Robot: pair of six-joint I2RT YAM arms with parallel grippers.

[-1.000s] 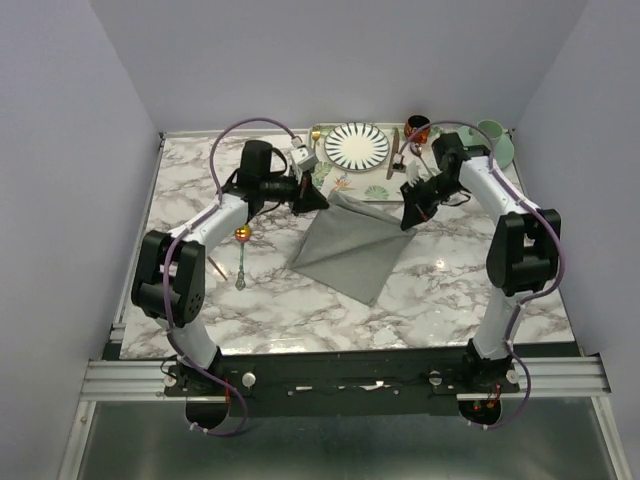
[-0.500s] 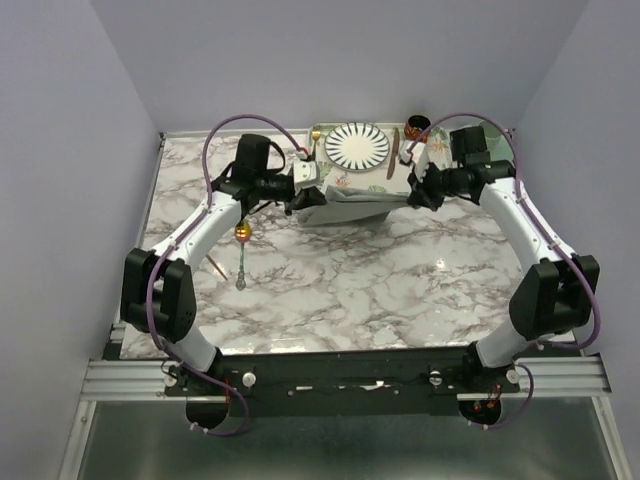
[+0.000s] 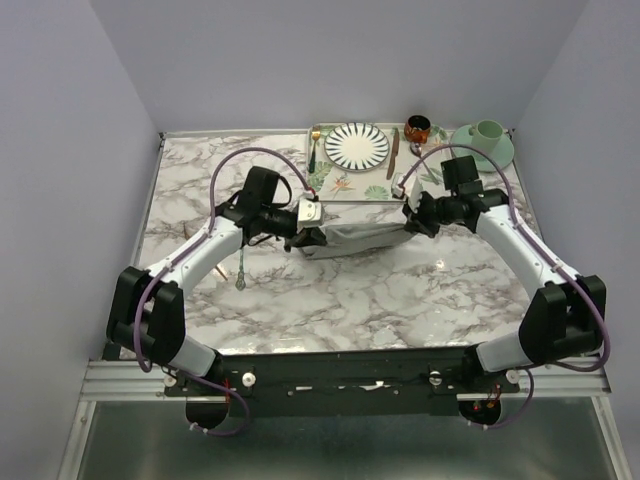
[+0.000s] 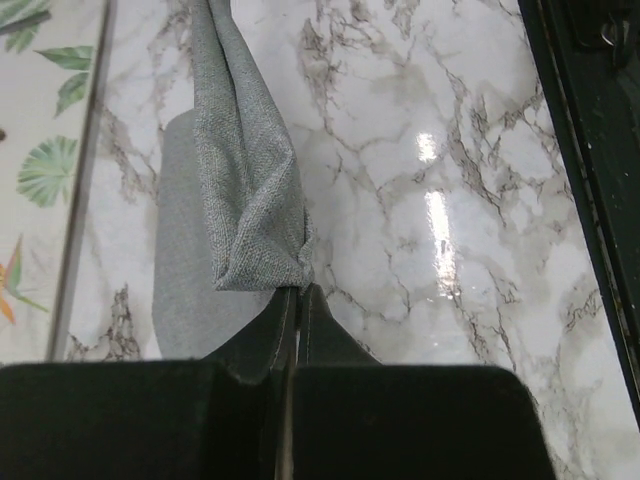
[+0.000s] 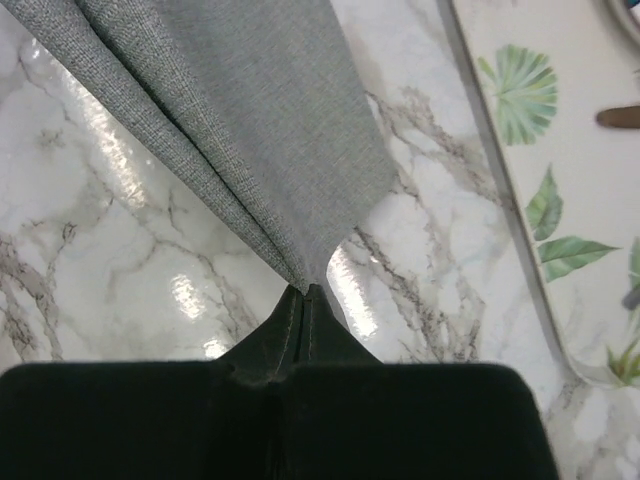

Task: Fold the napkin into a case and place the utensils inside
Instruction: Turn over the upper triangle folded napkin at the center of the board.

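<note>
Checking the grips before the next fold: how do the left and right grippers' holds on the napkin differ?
The left gripper pinches a bunched, rolled end of the napkin; the right gripper pinches a point from which flat layers fan out. The left stands farther from the tray than the right. Both are shut on it, at opposite ends.

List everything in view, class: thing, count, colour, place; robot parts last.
napkin: one, grey, held between both pincers
tray: one, leaf-patterned, far edge
plate: one, striped, on tray
fork: one, gold, left of plate
knife: one, brown-handled, right of plate
spoon: two, one green-handled, left of napkin, one on tray, right of knife
small cup: one, dark red, on tray
cup with saucer: one, green, far right corner
table: one, marble
left pincer, right pincer: two, black, shut on napkin
</note>
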